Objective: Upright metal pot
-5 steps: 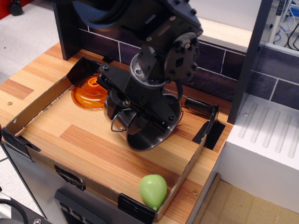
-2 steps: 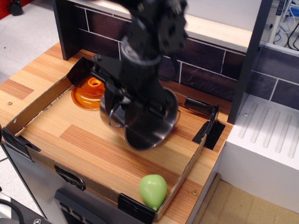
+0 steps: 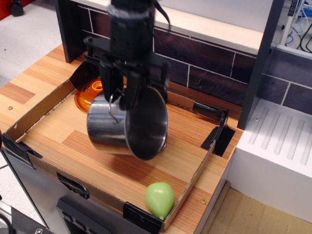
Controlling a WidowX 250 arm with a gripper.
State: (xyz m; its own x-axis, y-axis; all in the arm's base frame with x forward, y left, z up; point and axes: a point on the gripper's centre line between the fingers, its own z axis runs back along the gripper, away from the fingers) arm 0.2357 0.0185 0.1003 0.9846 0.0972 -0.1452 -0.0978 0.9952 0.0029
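Metal pot hung on its side above the cardboard tray, mouth facing you. Your hand was closed on its upper rim. You needed to rotate it slowly, clear of the orange lid.

single view, high front corner, angled down on cardboard tray, mid-distance

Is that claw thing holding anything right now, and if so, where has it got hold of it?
Yes: the claw grips the metal pot by the top edge of its rim, and the pot hangs tilted, its opening facing the camera.
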